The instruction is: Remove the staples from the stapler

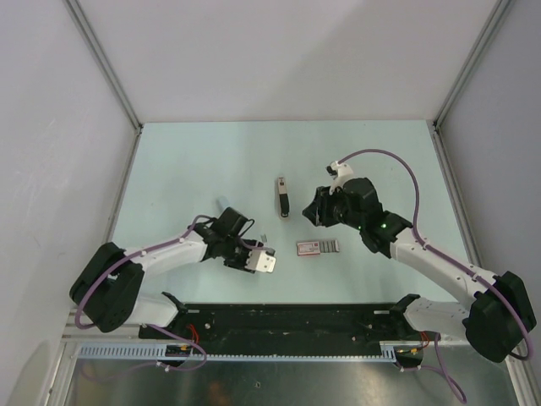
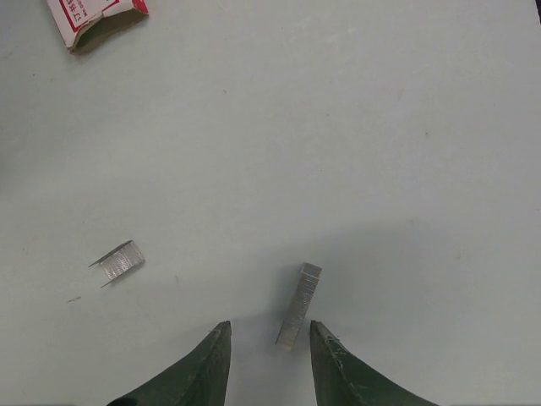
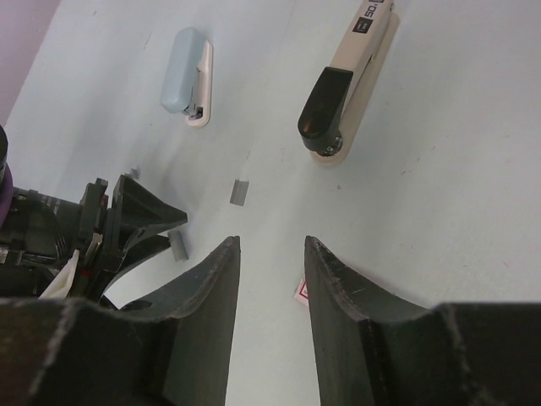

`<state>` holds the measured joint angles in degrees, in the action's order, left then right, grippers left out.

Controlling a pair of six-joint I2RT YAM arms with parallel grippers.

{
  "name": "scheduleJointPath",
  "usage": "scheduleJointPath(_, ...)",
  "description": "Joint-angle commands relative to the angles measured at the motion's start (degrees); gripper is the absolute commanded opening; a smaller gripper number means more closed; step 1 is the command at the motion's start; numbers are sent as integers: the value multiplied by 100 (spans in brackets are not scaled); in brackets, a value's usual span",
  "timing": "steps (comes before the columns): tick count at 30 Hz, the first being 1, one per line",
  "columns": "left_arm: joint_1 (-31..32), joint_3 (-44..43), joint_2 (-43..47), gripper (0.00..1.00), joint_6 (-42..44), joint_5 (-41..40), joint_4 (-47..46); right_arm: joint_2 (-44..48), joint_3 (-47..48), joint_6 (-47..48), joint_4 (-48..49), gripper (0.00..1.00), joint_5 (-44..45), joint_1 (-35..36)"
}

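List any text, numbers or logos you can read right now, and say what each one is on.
"50": far end of the cream-beige stapler, partly cut off by the frame edge.
Red print on the red-and-white box: too blurred to read.
Light blue stapler: no marking visible.

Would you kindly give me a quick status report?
Left pincer open, loose staple strip between its tips. Right pincer open, empty. Stapler lying ungripped ahead of it. Nothing blocking.
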<state>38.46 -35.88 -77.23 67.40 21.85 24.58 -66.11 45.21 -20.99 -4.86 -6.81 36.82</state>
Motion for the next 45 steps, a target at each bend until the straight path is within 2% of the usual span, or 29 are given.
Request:
scheduleJointPath(1, 128, 68, -45, 47, 153, 22, 32, 36, -4, -59, 161, 41, -113, -47)
scheduleJointPath(8, 221, 11, -318, 47, 290, -136, 43, 66, -4, -77, 118, 40, -119, -45)
scheduleJointPath(11, 254, 6, -385, 37, 352, -205, 56, 86, -4, -80, 123, 39, -111, -57)
scheduleJointPath(14, 331, 7, -411, 19, 454, -319, 111, 110, -4, -76, 117, 39, -110, -56)
scheduleJointPath(16, 373, -8, -469, 13, 521, -417, 197, 132, -4, -77, 115, 39, -104, -59)
scheduleJointPath(25, 396, -176, -466, 10, 439, -614, 319, 159, -4, -64, 71, 39, -155, -56)
scheduleJointPath(29, 388, -502, -269, 5, 227, -966, 311, 153, -4, -124, 150, 39, -351, -65)
scheduleJointPath(32, 390, -765, 64, 4, 161, -1323, 292, 104, -4, -223, 287, 39, -709, -105)
scheduleJointPath(36, 384, -1071, 802, 3, 248, -1634, 261, -104, 21, -490, 649, 41, -1606, -272)
scheduleJointPath(42, 433, -873, 2368, 4, 1242, -1239, 97, -513, 177, -887, 1292, 50, -2893, -325)
scheduleJointPath(45, 551, -488, 2980, 4, 1757, -1046, -160, -574, 356, -822, 1274, 54, -3031, -122)
